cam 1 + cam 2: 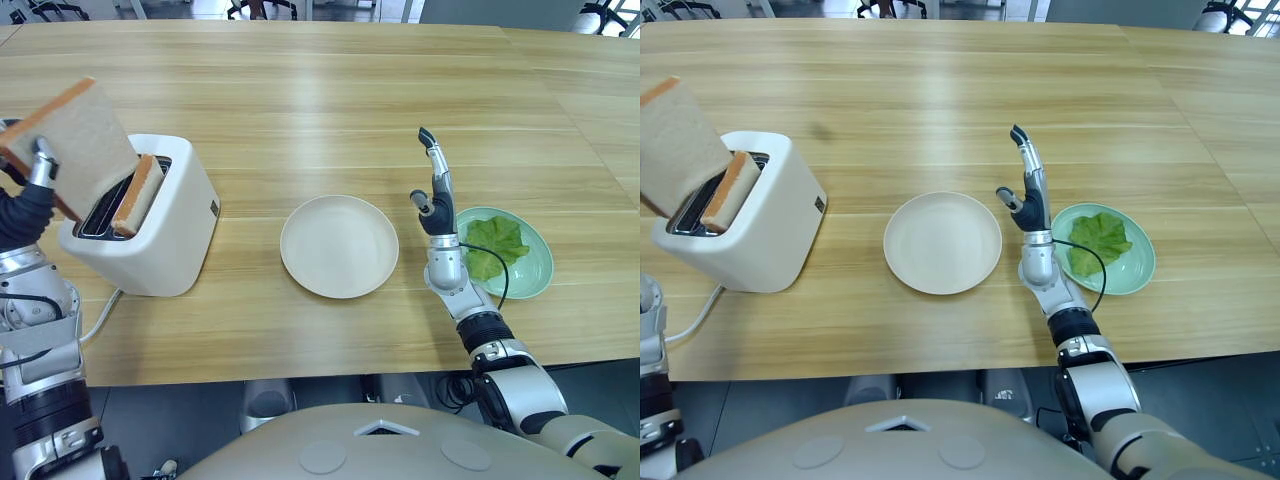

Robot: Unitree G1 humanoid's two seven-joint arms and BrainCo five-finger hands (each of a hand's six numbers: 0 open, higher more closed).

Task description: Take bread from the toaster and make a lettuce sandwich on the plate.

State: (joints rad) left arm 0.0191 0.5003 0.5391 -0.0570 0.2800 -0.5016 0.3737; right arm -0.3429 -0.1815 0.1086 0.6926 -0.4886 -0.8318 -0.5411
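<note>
A white toaster [155,235] stands at the left of the wooden table. One bread slice [139,193] leans in its near slot. My left hand [38,163] is shut on a second bread slice [78,142], holding it tilted just above the toaster's far slot. An empty cream plate [339,246] lies in the middle. To its right, a green plate [533,268] holds a lettuce leaf [494,244]. My right hand [435,195] stands upright and open between the two plates, holding nothing.
The toaster's cord [100,318] runs left across the table top, out of view. The far half of the table [330,90] is bare wood. Chair legs show beyond the far edge.
</note>
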